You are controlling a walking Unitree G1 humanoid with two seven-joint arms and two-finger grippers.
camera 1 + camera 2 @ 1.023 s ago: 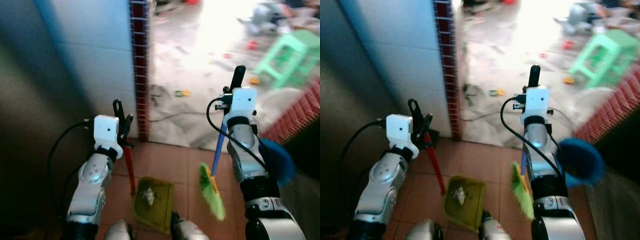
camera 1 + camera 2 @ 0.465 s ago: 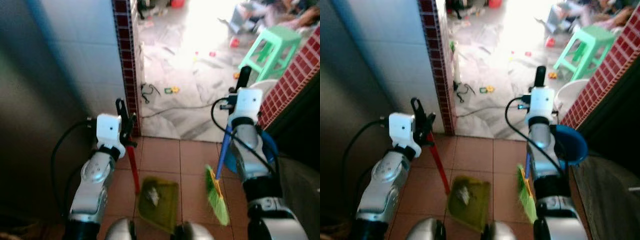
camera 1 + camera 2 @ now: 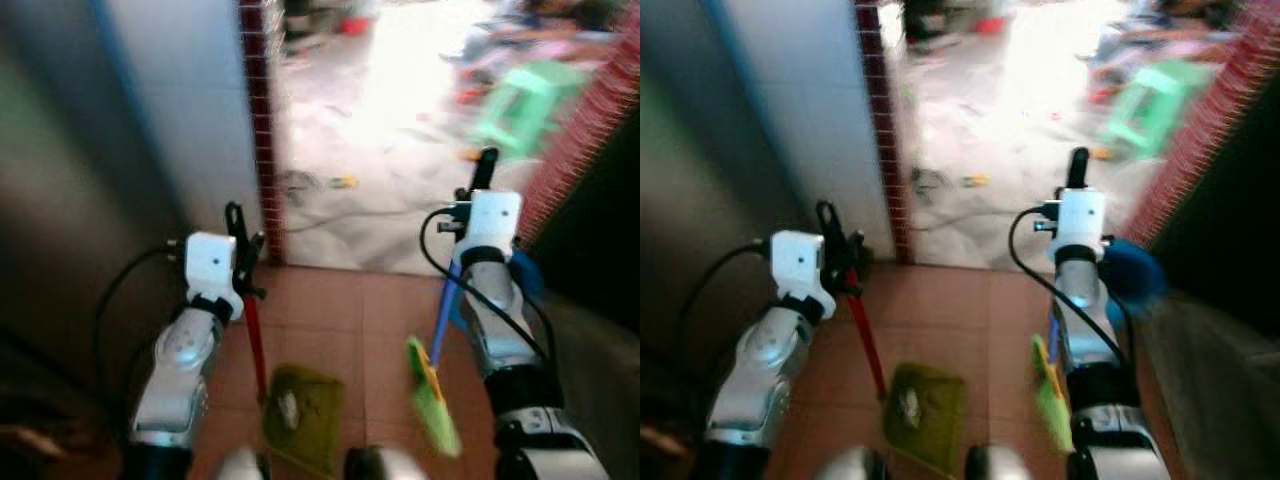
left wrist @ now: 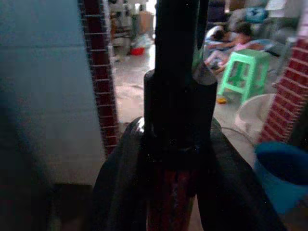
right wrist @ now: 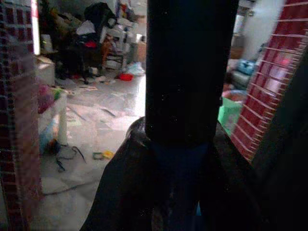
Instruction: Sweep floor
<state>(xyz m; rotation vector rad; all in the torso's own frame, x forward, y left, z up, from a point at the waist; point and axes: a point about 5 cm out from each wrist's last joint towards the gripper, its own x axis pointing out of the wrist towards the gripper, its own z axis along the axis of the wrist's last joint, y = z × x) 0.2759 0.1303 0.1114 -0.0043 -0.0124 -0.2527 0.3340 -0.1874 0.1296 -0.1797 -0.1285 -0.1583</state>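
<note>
Camera turned; green stool beyond broom, dustpan.

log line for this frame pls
left hand: shut on dustpan handle | right hand: shut on broom handle | dustpan: holds debris

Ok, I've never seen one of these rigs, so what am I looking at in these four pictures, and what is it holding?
It is a humanoid robot with two silver arms. Two pictures come from a stereo camera on its head, looking down and forward, blurred here. The other two come from cameras on the wrists, looking along each arm's black fingers.

The left end effector is closed on the red handle of a green dustpan that has some debris in it. The right end effector grips the blue handle of a green broom, whose bristles hang near the tiled floor.

Ahead, past a tiled wall edge, lie a bright littered room, a green stool and a blue bucket.
</note>
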